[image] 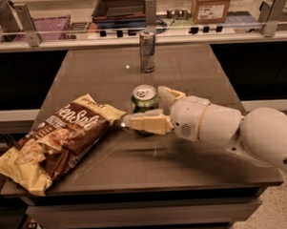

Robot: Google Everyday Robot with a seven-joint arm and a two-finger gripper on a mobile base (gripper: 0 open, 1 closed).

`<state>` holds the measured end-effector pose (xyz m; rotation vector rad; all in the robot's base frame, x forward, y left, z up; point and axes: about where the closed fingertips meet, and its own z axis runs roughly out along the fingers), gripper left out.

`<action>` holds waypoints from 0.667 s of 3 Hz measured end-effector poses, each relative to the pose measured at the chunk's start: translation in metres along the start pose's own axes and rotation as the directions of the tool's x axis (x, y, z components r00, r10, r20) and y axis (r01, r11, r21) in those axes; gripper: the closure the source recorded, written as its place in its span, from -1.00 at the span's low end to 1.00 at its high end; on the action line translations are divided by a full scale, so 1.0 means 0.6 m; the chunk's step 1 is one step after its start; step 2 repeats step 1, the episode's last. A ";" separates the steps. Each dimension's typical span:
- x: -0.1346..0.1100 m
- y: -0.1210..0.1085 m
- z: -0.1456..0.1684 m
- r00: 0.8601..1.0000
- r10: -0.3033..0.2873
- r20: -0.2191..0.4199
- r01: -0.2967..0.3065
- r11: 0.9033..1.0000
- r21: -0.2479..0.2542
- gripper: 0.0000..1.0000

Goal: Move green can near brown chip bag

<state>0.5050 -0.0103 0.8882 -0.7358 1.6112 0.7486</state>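
Observation:
The green can (145, 101) stands upright on the table, just right of the brown chip bag (58, 139), which lies flat at the front left. My gripper (150, 111) reaches in from the right with one cream finger (146, 123) in front of the can and the other (169, 95) behind it. The fingers sit around the can's lower body. The can's bottom edge shows just below the near finger.
A taller slim silver-and-blue can (147, 51) stands at the table's (183, 157) far middle. Behind the table runs a rail with bins, a dark tray (122, 7) and a cardboard box (211, 4). My white arm (239, 131) covers the table's right front.

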 end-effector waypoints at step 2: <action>0.000 0.000 0.000 1.000 0.000 0.000 0.000 1.000 0.000 -1.00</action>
